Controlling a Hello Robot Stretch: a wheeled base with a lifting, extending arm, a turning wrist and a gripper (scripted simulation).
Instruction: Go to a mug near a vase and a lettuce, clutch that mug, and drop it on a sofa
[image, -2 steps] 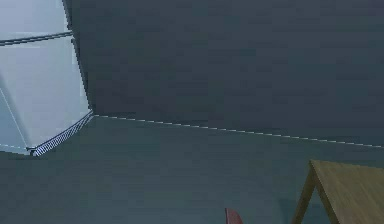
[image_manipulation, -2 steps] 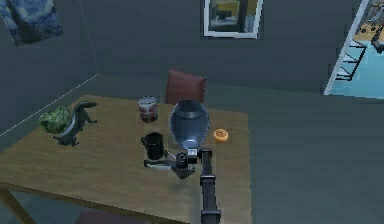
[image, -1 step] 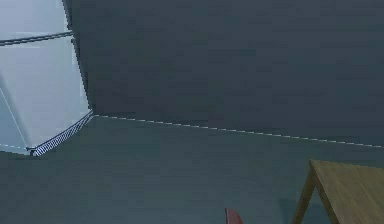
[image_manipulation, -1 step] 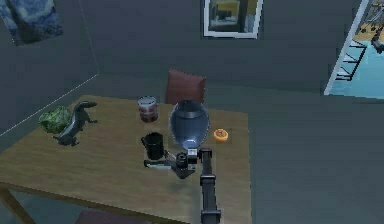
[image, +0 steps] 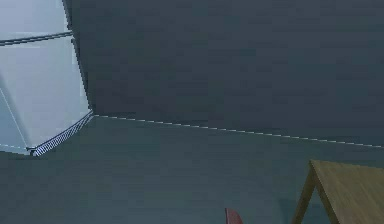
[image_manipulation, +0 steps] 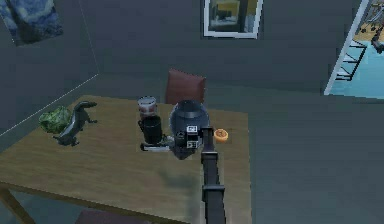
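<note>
- the dark cylindrical mug (image_manipulation: 150, 128) stands about mid-way along the brown wooden worktop (image_manipulation: 100, 165), a smaller pale-topped cup (image_manipulation: 148, 103) just behind it
- black gripper (image_manipulation: 157, 148) is right at the mug's base; honestly can't tell if the fingers (image_manipulation: 150, 148) are grasping anything
- leafy green lettuce (image_manipulation: 54, 120) and a dark grey lizard-shaped figurine (image_manipulation: 78, 122) sit side by side near the worktop's left end
- small orange round thing (image_manipulation: 221, 134) is just right of the gripper
- reddish-brown chair (image_manipulation: 186, 85) is behind the worktop
</note>
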